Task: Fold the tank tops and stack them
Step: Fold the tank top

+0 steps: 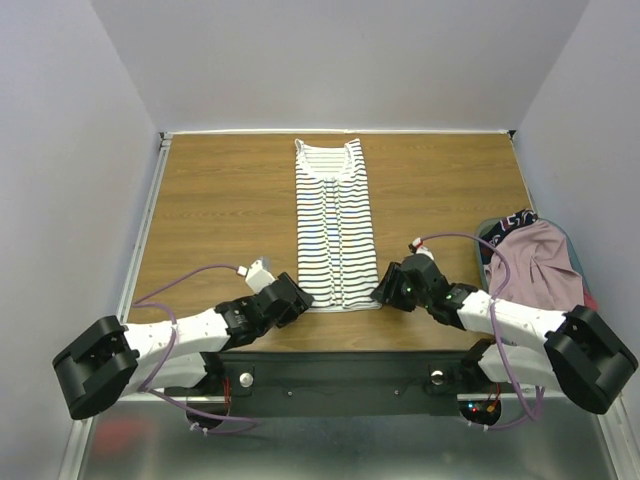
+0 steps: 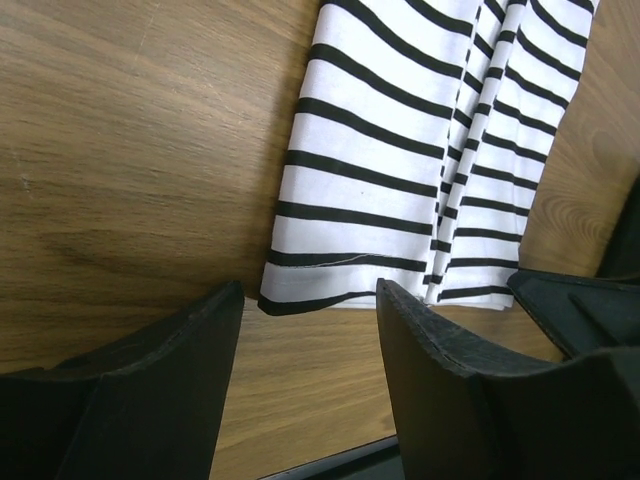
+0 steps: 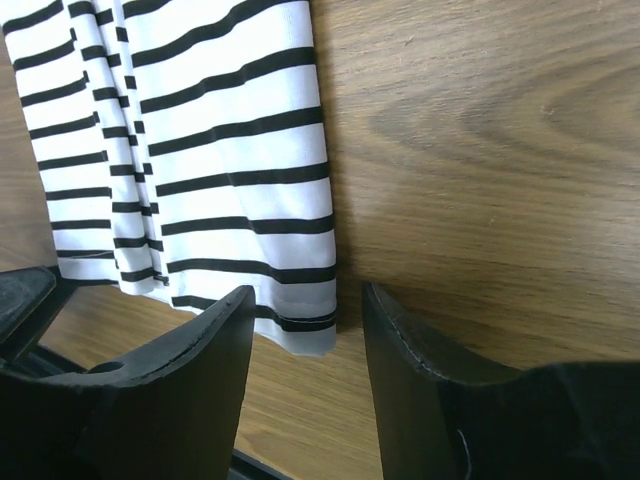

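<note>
Left gripper (image 2: pixel 310 287) and right gripper (image 3: pixel 307 291), jaws spread wide, straddle the striped tank top's (image 1: pixel 335 220) hem corners, apparently poised to pinch and fold.

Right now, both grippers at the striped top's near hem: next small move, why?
Probably lower both and close on the hem corners. The white, black-striped tank top lies in a narrow lengthwise-folded strip; the left gripper and right gripper are open, a near corner between each one's fingers. That grip would allow folding hem toward neckline.
</note>
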`<control>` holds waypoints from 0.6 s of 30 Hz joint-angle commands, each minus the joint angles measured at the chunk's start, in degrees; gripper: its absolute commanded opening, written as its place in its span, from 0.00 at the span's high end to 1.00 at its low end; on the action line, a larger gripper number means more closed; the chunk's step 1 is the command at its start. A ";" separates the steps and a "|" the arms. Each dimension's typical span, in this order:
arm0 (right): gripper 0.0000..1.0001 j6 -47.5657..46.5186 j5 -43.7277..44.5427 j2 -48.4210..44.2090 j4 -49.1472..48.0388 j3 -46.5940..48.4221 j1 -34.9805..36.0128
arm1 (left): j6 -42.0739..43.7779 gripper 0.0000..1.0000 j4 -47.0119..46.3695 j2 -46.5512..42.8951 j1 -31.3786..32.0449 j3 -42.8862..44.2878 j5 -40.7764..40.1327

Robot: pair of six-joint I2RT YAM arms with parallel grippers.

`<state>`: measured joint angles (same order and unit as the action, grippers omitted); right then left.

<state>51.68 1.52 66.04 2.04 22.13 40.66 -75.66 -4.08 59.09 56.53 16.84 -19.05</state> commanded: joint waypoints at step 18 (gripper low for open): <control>0.52 4.57 0.94 3.57 0.16 -6.66 2.31 | 2.00 0.74 -3.75 6.47 0.24 -2.25 -0.46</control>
<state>56.01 1.52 66.65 -4.58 18.85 42.09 -75.16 -9.56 64.40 56.53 16.10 -19.22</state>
